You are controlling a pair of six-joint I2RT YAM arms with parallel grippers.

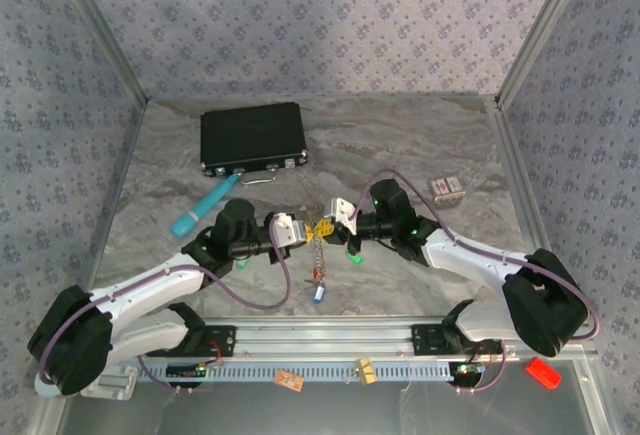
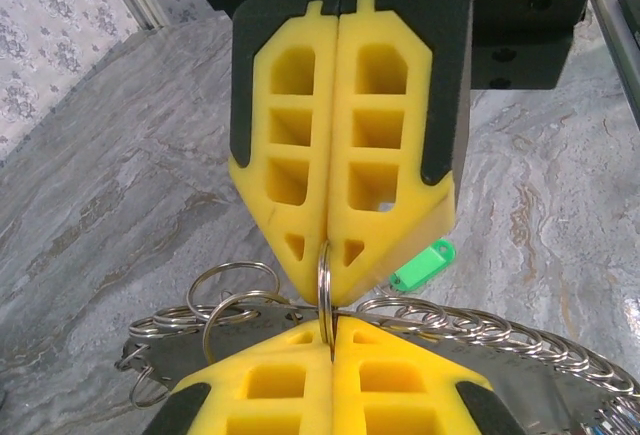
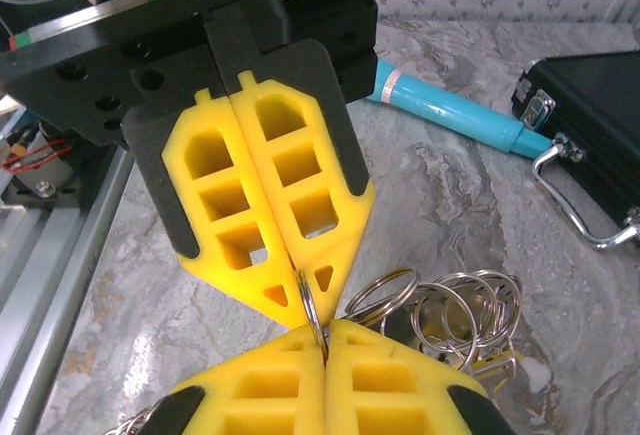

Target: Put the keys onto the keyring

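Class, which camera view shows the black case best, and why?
The top view: the whole black case lies there, lid and latches visible. The right wrist view catches one corner and its metal handle.

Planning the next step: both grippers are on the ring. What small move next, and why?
Probably open the left gripper and let go of the ring, while the right one keeps hold. Both grippers are shut tip to tip on the same keyring loop, and the green key lies loose on the table.
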